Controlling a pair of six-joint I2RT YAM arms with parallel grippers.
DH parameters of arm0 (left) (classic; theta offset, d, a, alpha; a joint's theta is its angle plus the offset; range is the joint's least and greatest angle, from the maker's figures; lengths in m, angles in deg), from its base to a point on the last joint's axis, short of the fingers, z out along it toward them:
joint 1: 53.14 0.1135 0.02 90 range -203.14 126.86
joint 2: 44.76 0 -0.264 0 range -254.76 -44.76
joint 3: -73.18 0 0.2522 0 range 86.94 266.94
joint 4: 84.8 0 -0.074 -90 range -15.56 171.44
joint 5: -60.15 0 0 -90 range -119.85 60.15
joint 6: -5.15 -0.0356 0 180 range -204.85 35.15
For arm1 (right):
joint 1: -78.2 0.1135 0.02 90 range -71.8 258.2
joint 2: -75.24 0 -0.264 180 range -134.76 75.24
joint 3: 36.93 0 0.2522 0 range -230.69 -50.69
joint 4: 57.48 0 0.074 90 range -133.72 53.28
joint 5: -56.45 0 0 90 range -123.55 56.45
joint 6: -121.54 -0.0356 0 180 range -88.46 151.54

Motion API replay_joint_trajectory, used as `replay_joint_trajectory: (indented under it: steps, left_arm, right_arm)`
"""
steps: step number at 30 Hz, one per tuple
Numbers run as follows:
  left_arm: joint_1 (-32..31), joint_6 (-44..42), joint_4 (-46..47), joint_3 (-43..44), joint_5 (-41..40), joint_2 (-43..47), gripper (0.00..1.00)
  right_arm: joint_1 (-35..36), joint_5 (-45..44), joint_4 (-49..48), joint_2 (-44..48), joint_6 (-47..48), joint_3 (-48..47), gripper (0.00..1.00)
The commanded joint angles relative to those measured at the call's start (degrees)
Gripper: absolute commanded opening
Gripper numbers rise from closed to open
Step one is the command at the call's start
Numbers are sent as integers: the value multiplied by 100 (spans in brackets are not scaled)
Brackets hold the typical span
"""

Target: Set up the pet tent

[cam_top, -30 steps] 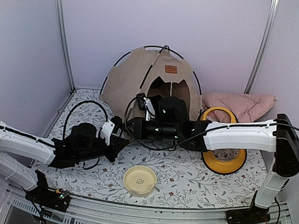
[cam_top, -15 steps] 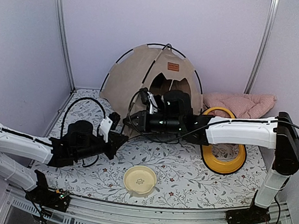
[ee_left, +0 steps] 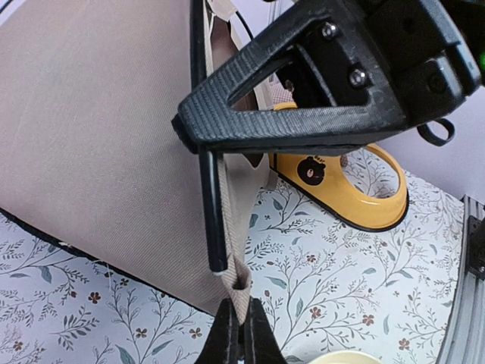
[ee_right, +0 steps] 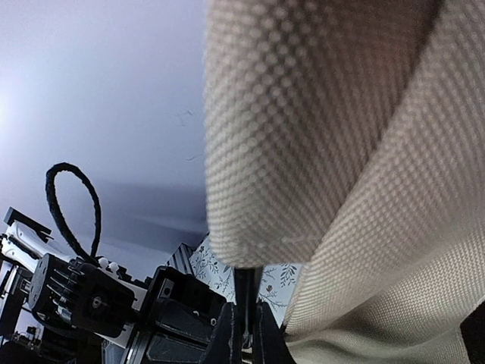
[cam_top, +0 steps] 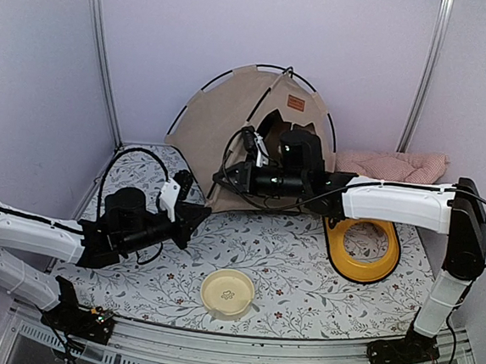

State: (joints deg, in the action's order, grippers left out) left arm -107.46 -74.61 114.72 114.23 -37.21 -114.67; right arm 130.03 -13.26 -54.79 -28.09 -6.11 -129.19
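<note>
Pale lilac walls close in a bench covered with a cloth printed in leafy sprigs. At the back of it, about the middle and close against the rear wall, stands the pet tent, a tan-beige dome that tilts rather than sitting square. Its small brown label patch sits high on the right above the arched doorway, which is partly hidden by the right arm. A thin black pole runs down the tent's front seam and ends just above a beige webbing strap at the lower front corner. The left jaws, raised above the bench at that corner, are pressed together on this strap. The right jaws, reaching across in front of the doorway, are clamped on the black pole, with the tent's woven fabric bulging right beside them in the right wrist view. To the right of the tent a yellow feeder tray lies on the bench, and behind it a pink checked cushion rests against the wall. A cream dish sits near the front edge, well apart from the tent.
</note>
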Motion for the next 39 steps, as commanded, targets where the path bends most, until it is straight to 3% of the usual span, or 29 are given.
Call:
replay_joint_trajectory:
  steps: [1,39]
  left_arm:
    - [-34,-88,-347,13,273,48,0]
    - [-39,-122,-501,253,182,227,0]
  right_arm:
    - [-341,-504,-169,243,159,-217,0]
    - [-349,-453,-167,271,56,94,0]
